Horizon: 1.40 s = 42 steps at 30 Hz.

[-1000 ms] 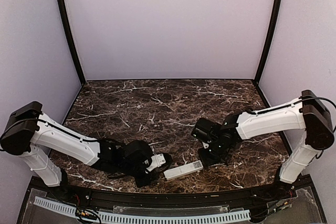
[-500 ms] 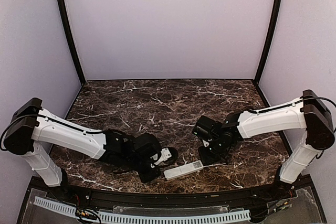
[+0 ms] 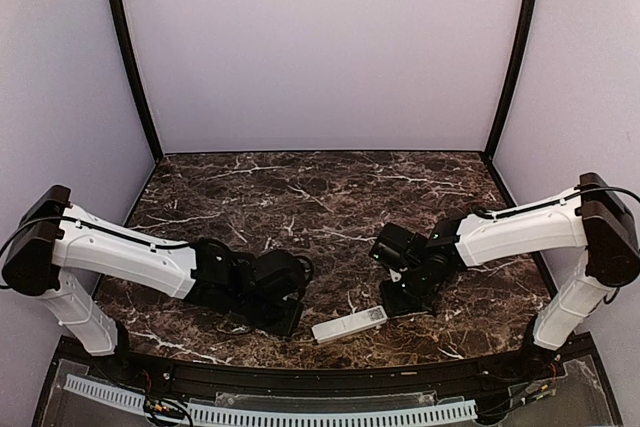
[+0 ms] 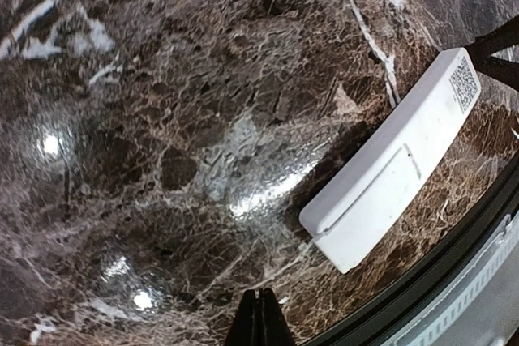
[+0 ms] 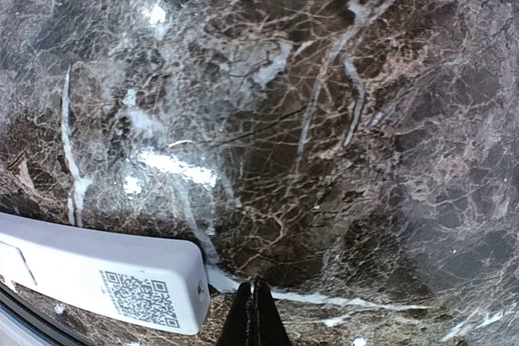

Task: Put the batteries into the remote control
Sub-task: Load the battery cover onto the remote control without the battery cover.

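The slim white plastic remote control (image 3: 349, 325) is lying label side up near the front edge of the dark marble table (image 3: 320, 197), where it was before. The left gripper (image 4: 259, 318) is now pressed together and pulled back leftward; the right gripper (image 5: 253, 313) is staying closed beside the remote's right end.

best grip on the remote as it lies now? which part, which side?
Probably the long edges near mid-length, from straight above. The remote control lies flat, label side up, with marble table bare along both long sides. It is a slim bar, so jaws span its width. Its ends sit near the right gripper and left gripper, both shut.
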Tool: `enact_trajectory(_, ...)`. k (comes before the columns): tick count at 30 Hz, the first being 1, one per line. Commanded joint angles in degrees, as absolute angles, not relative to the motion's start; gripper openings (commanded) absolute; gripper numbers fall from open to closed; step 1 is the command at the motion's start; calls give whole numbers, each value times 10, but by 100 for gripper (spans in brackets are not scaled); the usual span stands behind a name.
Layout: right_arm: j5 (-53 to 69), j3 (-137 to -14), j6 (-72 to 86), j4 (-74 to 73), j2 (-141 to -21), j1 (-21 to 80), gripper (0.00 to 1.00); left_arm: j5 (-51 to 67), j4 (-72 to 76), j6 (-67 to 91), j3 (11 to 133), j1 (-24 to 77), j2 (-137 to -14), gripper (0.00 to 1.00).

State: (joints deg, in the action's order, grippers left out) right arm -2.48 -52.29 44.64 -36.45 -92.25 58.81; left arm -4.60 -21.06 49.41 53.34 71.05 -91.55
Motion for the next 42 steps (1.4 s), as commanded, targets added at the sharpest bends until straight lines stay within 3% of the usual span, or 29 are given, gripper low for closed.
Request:
enact_trajectory(1,-39,-522,466,-367,-917,586,0,-7,-203,651,518,711,-938,0)
enact_trajectory(7,-52,-541,474,-371,-921,589,0,-2,-281,695,564,709,-991,0)
enact_trajectory(17,-54,-525,465,-374,-924,607,0,42,-264,808,564,713,-1030,0)
enact_trajectory(26,-54,-507,467,-336,-940,618,0,38,-323,807,622,720,-1066,0)
enact_trajectory(42,-73,-505,453,-328,-957,623,0,-21,-379,867,590,720,-1017,0)
